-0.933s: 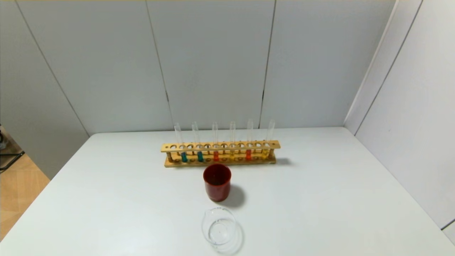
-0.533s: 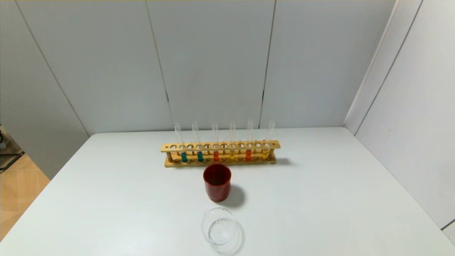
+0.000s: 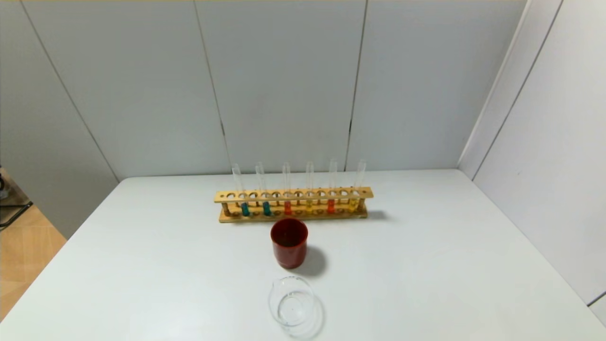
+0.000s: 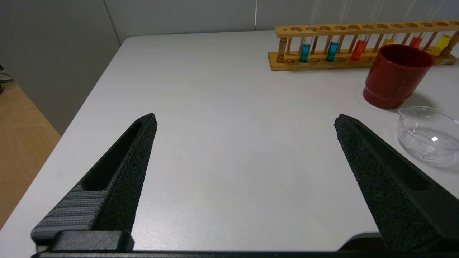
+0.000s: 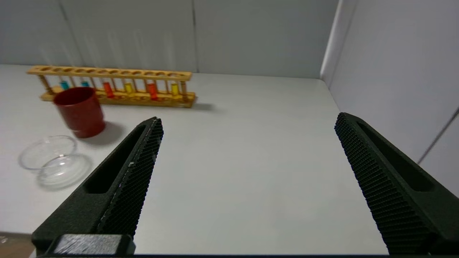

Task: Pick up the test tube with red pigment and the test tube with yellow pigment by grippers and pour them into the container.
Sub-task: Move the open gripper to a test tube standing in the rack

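White table (image 3: 426, 265) and grey wall panels frame both grippers, which hover near its front edge with fingers spread wide and holding nothing: the left gripper (image 4: 245, 122) at the left side, the right gripper (image 5: 247, 122) at the right. Between them lies the container (image 3: 292, 307), beyond it a red cup (image 3: 289, 242). Farthest off, the wooden rack (image 3: 293, 204) holds the test tube with red pigment (image 3: 331, 189) and, just beside it, the test tube with yellow pigment (image 3: 308, 190), both upright.
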